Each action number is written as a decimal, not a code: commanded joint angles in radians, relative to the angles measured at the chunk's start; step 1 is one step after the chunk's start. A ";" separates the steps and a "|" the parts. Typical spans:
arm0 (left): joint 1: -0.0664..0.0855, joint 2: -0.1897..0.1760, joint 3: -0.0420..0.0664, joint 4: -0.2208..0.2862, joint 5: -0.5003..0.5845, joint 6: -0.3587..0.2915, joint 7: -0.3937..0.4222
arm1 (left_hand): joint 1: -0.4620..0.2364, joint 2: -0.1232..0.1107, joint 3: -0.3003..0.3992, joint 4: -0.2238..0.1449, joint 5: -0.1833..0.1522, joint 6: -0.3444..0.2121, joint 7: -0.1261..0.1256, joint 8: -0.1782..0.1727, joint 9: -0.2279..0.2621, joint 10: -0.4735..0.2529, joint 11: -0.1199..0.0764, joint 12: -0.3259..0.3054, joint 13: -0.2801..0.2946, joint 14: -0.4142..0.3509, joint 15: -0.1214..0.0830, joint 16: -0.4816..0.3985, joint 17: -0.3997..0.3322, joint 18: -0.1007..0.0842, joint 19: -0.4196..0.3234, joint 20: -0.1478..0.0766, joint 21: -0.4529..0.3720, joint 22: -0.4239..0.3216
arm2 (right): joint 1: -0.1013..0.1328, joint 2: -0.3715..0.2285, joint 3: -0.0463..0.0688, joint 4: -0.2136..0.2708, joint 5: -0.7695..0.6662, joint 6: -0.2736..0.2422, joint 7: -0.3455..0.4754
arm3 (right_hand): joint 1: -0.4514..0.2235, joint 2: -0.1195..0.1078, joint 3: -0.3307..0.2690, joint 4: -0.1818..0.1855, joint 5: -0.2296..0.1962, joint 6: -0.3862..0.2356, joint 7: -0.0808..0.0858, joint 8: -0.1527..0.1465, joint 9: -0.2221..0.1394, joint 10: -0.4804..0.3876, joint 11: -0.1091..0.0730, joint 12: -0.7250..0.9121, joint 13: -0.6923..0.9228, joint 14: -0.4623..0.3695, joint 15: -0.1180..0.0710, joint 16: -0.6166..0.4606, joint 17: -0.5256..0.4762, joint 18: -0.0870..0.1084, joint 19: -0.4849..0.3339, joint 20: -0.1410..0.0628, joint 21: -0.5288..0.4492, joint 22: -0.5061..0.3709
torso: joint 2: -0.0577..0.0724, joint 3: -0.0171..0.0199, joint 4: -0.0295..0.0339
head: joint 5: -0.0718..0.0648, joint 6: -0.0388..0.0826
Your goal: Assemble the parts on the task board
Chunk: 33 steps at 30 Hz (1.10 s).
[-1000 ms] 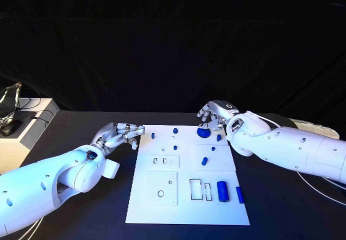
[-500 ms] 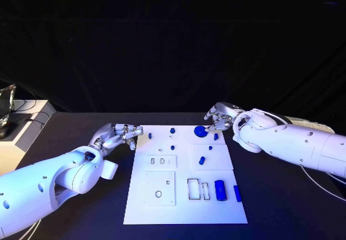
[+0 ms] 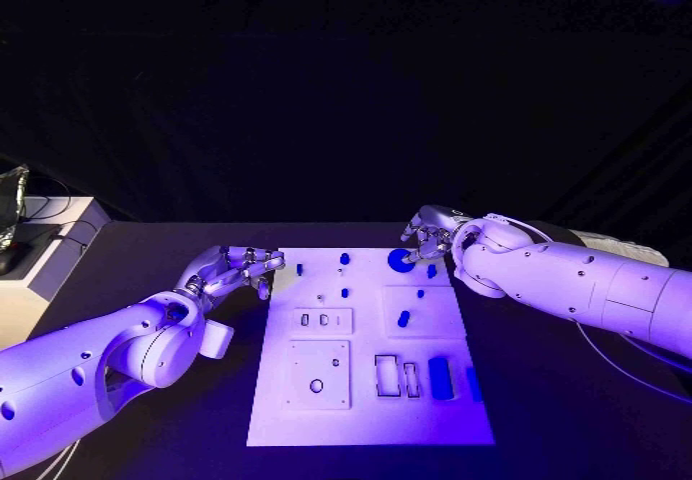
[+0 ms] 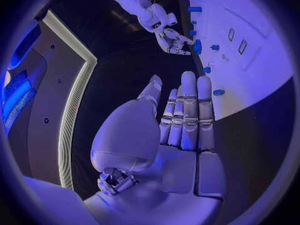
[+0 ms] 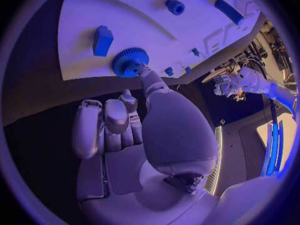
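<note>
On the task board (image 3: 368, 420) at the table (image 3: 577, 400) centre, loose blue parts (image 3: 440, 378) lie at 5 o'clock. The left hand (image 3: 234, 270), 10 o'clock, holds nothing, fingers loosely apart. At 1 o'clock, right hand (image 3: 430, 235) fingertips touch the blue gear (image 3: 400, 261) without enclosing it; it could slip off its seat. No legible markings.

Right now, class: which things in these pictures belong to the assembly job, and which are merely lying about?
Belong to the job:
task board
blue gear, touched by a finger of the right hand
blue cylinder
small blue pegs
left hand, empty beside the board

Lying about:
white box with cables at the table's left edge
black table
</note>
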 commanded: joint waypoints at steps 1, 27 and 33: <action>0.000 0.000 0.001 0.007 0.005 0.020 0.014 | 0.004 0.008 0.001 -0.006 -0.001 -0.004 -0.001 -0.002 0.001 -0.005 -0.003 -0.001 0.001 -0.003 0.006 0.007 -0.001 0.013 -0.001 0.007 0.004 0.001 | -0.005 0.009 -0.001 -0.013 0.000 0.030 -0.009 | -0.001 -0.009 -0.001 0.003 0.006 -0.034 0.028 0.003 0.001 0.006 -0.005 0.004 0.000 0.005 0.005 -0.005 0.001 0.003 0.083 0.004 0.008 0.184 | 0.003 -0.0001 0.0027 | -0.002 -0.003; 0.000 -0.003 0.001 0.000 0.005 0.019 0.013 | 0.007 0.010 0.004 -0.008 -0.001 -0.005 -0.001 -0.002 0.001 -0.006 -0.003 -0.001 0.001 -0.004 0.006 0.008 -0.002 0.013 -0.001 0.006 0.004 0.002 | -0.014 0.004 -0.001 0.008 0.001 0.067 -0.009 | -0.022 0.012 -0.008 -0.018 0.046 -0.009 0.020 0.005 0.001 0.017 -0.010 0.015 0.011 0.009 0.001 -0.006 0.015 -0.004 0.084 0.000 0.029 0.190 | 0.006 0.0028 0.0041 | 0.006 -0.003; 0.000 -0.002 0.001 -0.001 0.005 0.018 0.013 | 0.007 0.010 0.004 -0.008 -0.001 -0.005 -0.001 -0.002 0.001 -0.006 -0.003 -0.001 0.001 -0.004 0.006 0.008 -0.002 0.013 -0.001 0.006 0.004 0.002 | -0.014 0.004 -0.001 0.008 0.003 0.070 -0.008 | -0.025 0.020 -0.011 -0.029 0.072 -0.007 0.020 0.004 0.001 0.018 -0.011 0.015 0.012 0.009 0.000 -0.008 0.016 -0.005 0.084 -0.001 0.031 0.190 | 0.007 0.0022 0.0033 | 0.005 -0.001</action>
